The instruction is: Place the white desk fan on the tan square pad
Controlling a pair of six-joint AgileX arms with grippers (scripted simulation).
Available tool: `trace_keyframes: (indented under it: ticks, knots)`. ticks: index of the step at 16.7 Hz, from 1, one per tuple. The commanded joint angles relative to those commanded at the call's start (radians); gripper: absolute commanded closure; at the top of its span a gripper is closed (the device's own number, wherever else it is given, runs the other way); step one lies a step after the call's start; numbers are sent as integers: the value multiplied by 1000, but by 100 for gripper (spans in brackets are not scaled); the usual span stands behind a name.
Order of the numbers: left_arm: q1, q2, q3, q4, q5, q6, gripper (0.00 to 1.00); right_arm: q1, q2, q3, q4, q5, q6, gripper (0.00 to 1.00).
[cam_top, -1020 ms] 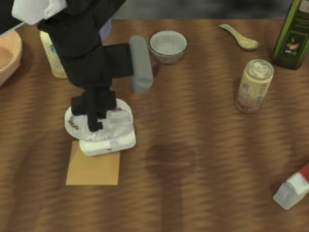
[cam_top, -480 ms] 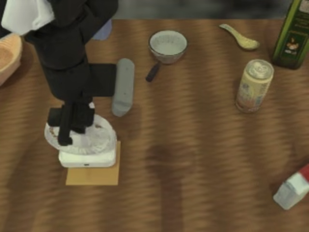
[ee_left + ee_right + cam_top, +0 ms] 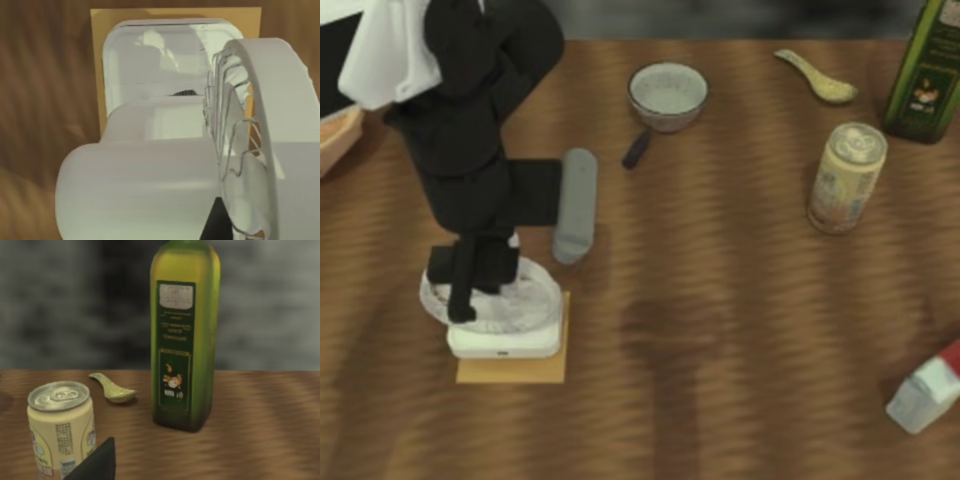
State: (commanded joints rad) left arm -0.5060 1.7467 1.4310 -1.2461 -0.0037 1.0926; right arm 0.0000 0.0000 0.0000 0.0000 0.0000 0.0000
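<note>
Left gripper [image 3: 470,290] at lower left of the top view, clamped on the fan [image 3: 505,310] head from above. Fan base sits over the pad [image 3: 510,368], near its far edge; probably touching, hard to confirm. Right gripper mostly out of frame near the can [image 3: 60,432] and green bottle [image 3: 185,335]; finger state unclear.
</note>
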Motion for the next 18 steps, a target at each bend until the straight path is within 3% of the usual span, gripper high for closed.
trace_keyframes:
  ticks: [4, 17, 18]
  knots:
    - [0, 2, -10, 10, 0, 3, 100, 0, 0, 0, 0, 0, 0, 0]
    - [0, 2, -10, 10, 0, 3, 2, 0, 0, 0, 0, 0, 0, 0]
    - [0, 2, -10, 10, 0, 3, 0, 0, 0, 0, 0, 0, 0, 0]
